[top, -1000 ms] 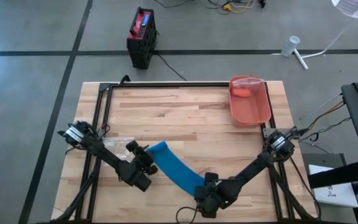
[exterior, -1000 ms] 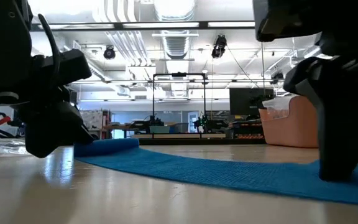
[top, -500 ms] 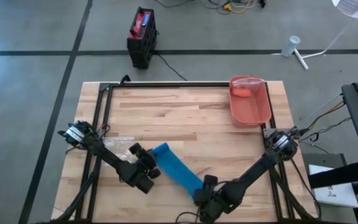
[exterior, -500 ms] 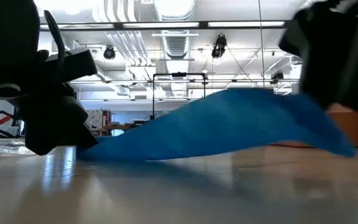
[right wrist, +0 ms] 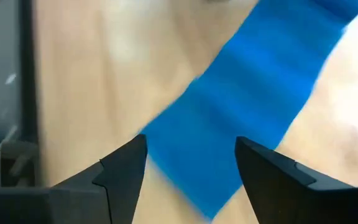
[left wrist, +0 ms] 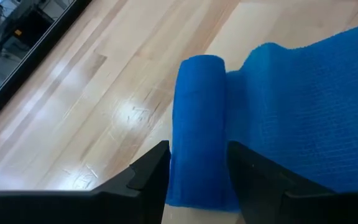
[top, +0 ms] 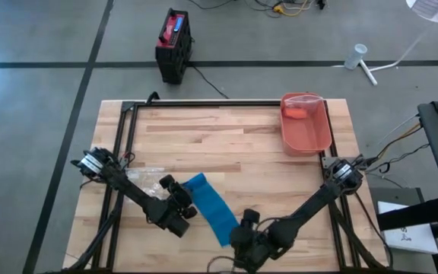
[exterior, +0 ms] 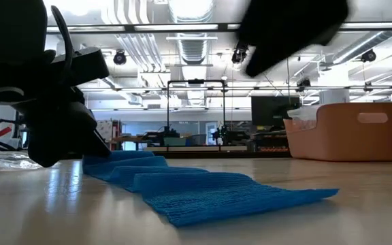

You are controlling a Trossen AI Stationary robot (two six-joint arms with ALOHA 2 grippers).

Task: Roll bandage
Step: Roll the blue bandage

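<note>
Here the left claw point(top: 179, 199) sits low on the table point(top: 234, 144), its two fingers point(left wrist: 148, 177) partly closed on either side of the rolled end of the blue bandage point(top: 207, 205), pinching the small roll point(left wrist: 199, 124) at its flanks. From that roll the loose strip point(exterior: 216, 194) runs across the wood toward the front edge, lying in soft ripples and somewhat skewed. At its far end the right claw point(top: 243, 228) moves quickly well above the strip's tail, fingers point(right wrist: 120, 171) spread wide and holding nothing, the blue fabric showing between them. Well apart, at the table's far right corner, stands an orange bin point(top: 305, 122).

To roll well, I judge the strip should first be straightened so it lines up square with the roll; otherwise the turns will wander sideways into a cone. The right claw would best pin or lightly tension the tail while the left turns the roll, keeping the fabric flat and the ripples out.
</note>
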